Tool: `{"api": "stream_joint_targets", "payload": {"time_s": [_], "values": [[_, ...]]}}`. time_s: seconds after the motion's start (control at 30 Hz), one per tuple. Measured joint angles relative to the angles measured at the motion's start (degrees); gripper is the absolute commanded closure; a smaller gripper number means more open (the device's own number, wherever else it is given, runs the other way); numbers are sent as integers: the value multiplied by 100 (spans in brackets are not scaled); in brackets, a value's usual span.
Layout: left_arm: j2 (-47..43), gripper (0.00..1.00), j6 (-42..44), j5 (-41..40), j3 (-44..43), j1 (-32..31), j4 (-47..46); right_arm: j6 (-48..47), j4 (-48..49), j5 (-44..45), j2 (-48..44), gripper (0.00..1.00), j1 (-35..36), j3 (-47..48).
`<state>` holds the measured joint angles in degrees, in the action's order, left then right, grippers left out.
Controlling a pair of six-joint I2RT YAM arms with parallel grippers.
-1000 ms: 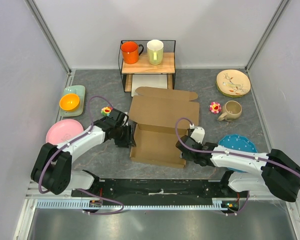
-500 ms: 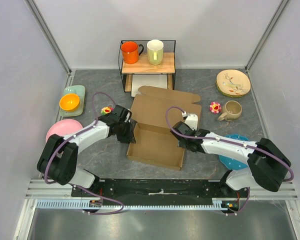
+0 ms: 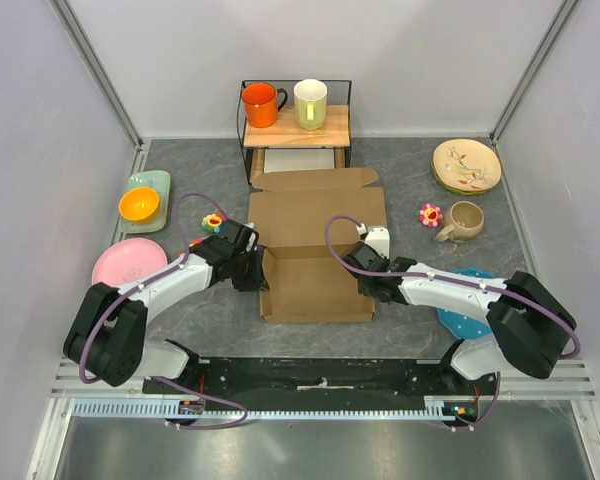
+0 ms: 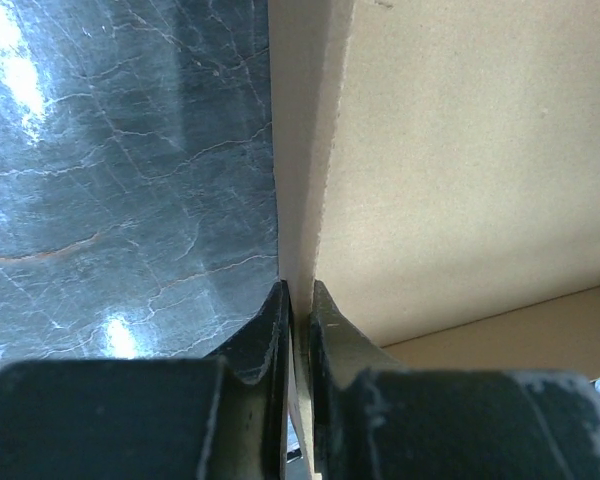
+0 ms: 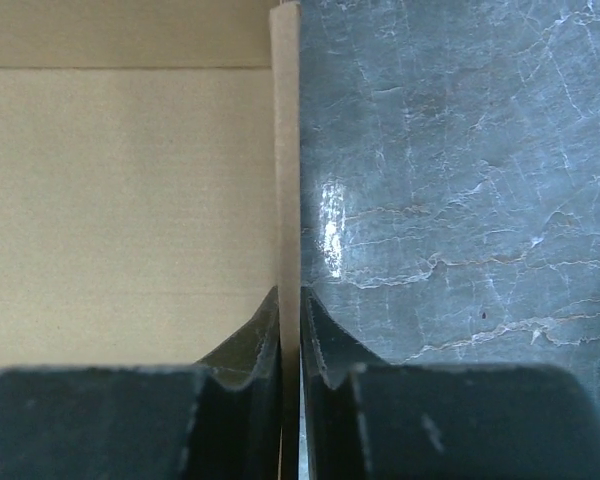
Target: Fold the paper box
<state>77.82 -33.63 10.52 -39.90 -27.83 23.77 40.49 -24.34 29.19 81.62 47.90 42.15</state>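
Note:
The brown paper box (image 3: 315, 283) lies at the table's middle as a shallow open tray, its lid flap (image 3: 315, 210) spread flat behind it. My left gripper (image 3: 260, 270) is shut on the box's left wall (image 4: 298, 180), one finger on each side of the cardboard edge. My right gripper (image 3: 365, 278) is shut on the box's right wall (image 5: 287, 150) in the same way. In the right wrist view the box floor (image 5: 120, 200) lies to the left of the wall and grey table to the right.
A wooden shelf (image 3: 296, 128) with an orange mug (image 3: 260, 104) and a pale mug (image 3: 310, 103) stands behind the box. Left: orange bowl (image 3: 139, 204), pink plate (image 3: 126, 262). Right: patterned plate (image 3: 466, 165), beige cup (image 3: 464, 221), blue plate (image 3: 480, 290).
The box has turned from skewed to square with the table edge and slid back toward the shelf. Only the right gripper moved with its side wall; the right arm swung inward.

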Motion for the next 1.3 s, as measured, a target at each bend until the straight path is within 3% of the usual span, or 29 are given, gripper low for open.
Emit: {"api": "stream_joint_targets", "payload": {"time_s": [0.17, 0.3, 0.37, 0.4, 0.5, 0.6, 0.83, 0.9, 1.17, 1.3], "values": [[15, 85, -24, -2, -22, -4, 15, 2, 52, -44, -24, 100, 0, -39], [52, 74, -52, 7, -61, -33, 17, 50, 144, -44, -87, 98, 26, -223], [70, 70, -83, 39, -83, -68, 24, 72, 146, -50, -103, 80, 28, -278], [76, 66, -92, 52, -101, -74, 33, 79, 138, -50, -111, 60, 31, -280], [79, 61, -125, 52, -238, -74, 81, 33, 57, -55, -212, 39, 31, -278], [59, 57, -133, 35, -446, -72, 175, 22, -186, -11, -420, 29, 31, -225], [-216, 50, -138, -7, -986, -72, 579, -46, -511, 50, -758, 18, 26, 474], [-363, 43, -136, -68, -1141, -72, 754, -92, -546, 61, -881, 15, 26, 612], [-1318, 37, -131, -706, -1266, 4, 1613, -251, -925, 66, -1281, 13, 26, 990], [-1862, 36, -133, -1075, -1290, 608, 1864, -330, -1110, 63, -1729, 13, 26, 1086]]}}
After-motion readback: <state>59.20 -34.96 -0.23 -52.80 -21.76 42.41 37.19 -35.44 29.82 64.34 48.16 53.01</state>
